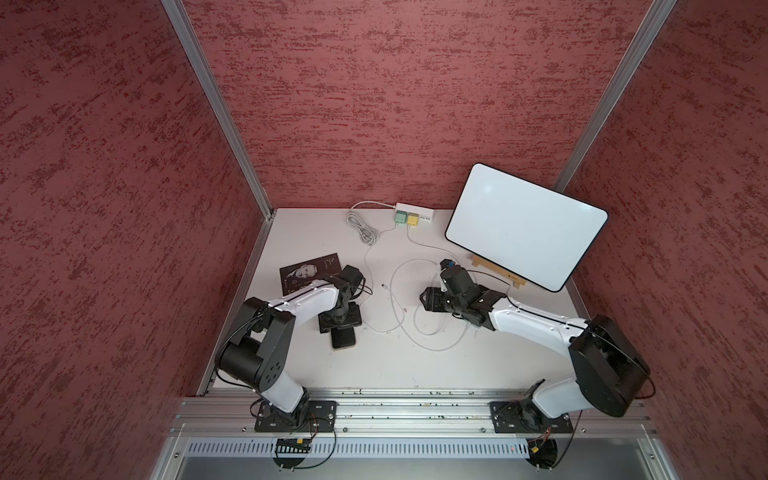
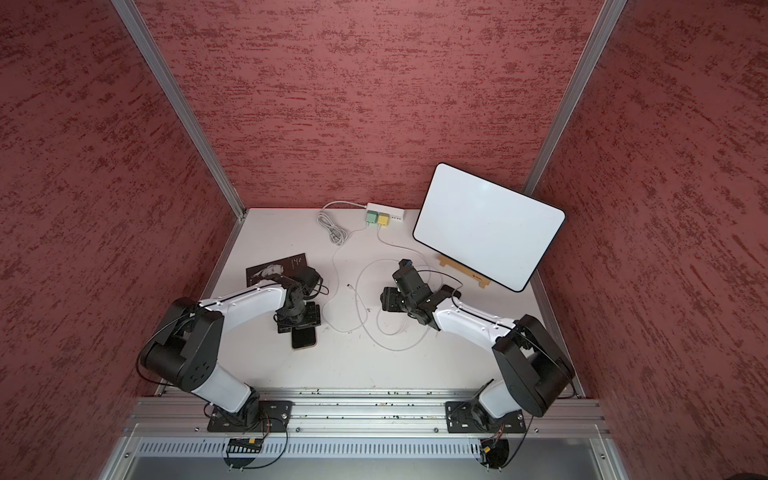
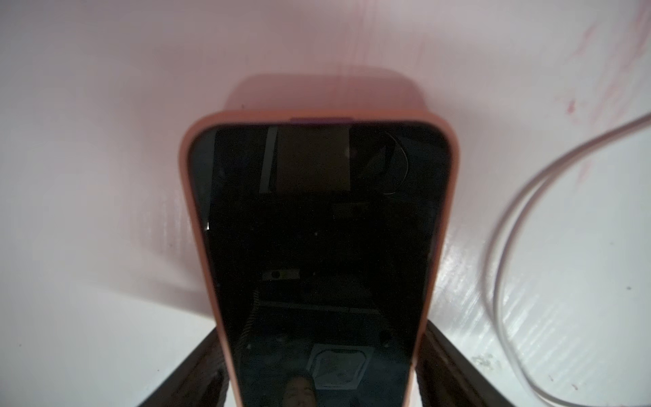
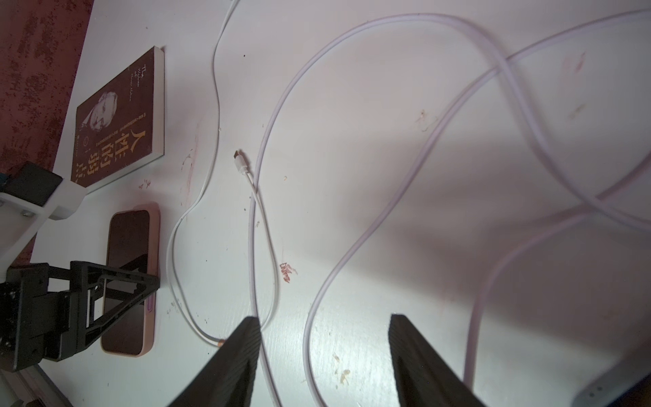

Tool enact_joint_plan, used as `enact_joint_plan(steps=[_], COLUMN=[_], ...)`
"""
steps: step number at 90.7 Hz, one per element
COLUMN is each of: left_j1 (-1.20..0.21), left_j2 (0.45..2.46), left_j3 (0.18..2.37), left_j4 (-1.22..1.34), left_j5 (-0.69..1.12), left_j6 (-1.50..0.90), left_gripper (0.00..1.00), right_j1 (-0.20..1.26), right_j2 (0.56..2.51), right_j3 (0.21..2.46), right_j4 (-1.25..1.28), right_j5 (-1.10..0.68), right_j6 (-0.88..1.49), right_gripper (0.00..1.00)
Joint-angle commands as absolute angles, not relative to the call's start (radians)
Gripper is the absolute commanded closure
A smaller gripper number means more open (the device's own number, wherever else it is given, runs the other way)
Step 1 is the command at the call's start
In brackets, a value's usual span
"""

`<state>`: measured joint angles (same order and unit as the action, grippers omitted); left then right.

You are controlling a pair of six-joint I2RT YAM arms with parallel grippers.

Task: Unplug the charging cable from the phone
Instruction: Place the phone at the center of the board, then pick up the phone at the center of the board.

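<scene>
- Left gripper [image 1: 340,324]: jaws wide, pressed on both long sides of phone [image 3: 317,229], pinning it flat near bench's left edge.
- Right gripper [image 4: 324,320]: jaws apart, nothing held, over cable loops.
- Charging cable [image 4: 172,246]: plug [image 4: 240,162] lies free mid-bench, apart from phone, so unplugging looks done.
- To release well, spread left jaws and lift straight up without dragging the phone.

Both top views overlook the table [image 1: 374,370]; wrist views sit close.
</scene>
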<state>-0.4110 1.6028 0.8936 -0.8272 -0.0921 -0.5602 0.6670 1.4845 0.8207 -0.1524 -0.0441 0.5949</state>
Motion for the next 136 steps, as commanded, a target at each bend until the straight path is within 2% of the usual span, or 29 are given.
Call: enact_joint_plan(steps=[1, 14, 17, 42, 49, 51, 52, 56, 75, 95, 110, 119, 136], left_j1=[-0.416, -0.416, -0.415, -0.418, -0.419, -0.419, -0.418, -0.42, -0.412, -0.4, -0.413, -0.462, -0.647], left_j2=[1.631, 1.634, 1.634, 1.586, 1.545, 1.528, 1.522, 1.493, 1.334, 1.148, 1.129, 1.137, 1.22], left_j3=[0.913, 0.918, 0.919, 0.921, 0.93, 0.933, 0.935, 0.943, 0.975, 0.976, 0.974, 0.967, 1.002], left_j4=[-0.824, -0.816, -0.814, -0.821, -0.835, -0.839, -0.84, -0.846, -0.82, -0.668, -0.58, -0.539, -0.501], left_j5=[-0.167, -0.169, -0.166, -0.178, -0.195, -0.197, -0.198, -0.204, -0.217, -0.1, 0.009, 0.023, -0.062], left_j6=[-0.542, -0.547, -0.548, -0.587, -0.599, -0.602, -0.603, -0.61, -0.669, -0.698, -0.667, -0.669, -0.651], left_gripper=[0.29, 0.03, 0.0, 0.0, 0.0, 0.0, 0.0, 0.0, 0.0, 0.0, 0.0, 0.0, 0.0], right_j1=[0.675, 0.675, 0.674, 0.674, 0.675, 0.675, 0.675, 0.675, 0.675, 0.644, 0.592, 0.558, 0.487], right_j2=[1.471, 1.464, 1.461, 1.421, 1.401, 1.392, 1.389, 1.374, 1.306, 1.229, 1.144, 1.152, 1.333], right_j3=[0.804, 0.804, 0.804, 0.82, 0.833, 0.837, 0.84, 0.851, 0.911, 0.939, 0.934, 0.972, 1.107], right_j4=[-0.129, -0.14, -0.146, -0.207, -0.254, -0.267, -0.275, -0.307, -0.487, -0.633, -0.731, -0.78, -1.002], right_j5=[-0.049, -0.044, -0.043, 0.0, 0.029, 0.04, 0.045, 0.066, 0.191, 0.303, 0.406, 0.374, 0.378], right_j6=[0.6, 0.598, 0.598, 0.594, 0.591, 0.59, 0.59, 0.588, 0.603, 0.636, 0.759, 0.729, 0.819], right_gripper=[0.37, 0.36, 0.36, 0.32, 0.27, 0.11, 0.06, 0.02, 0.01, 0.01, 0.01, 0.01, 0.01])
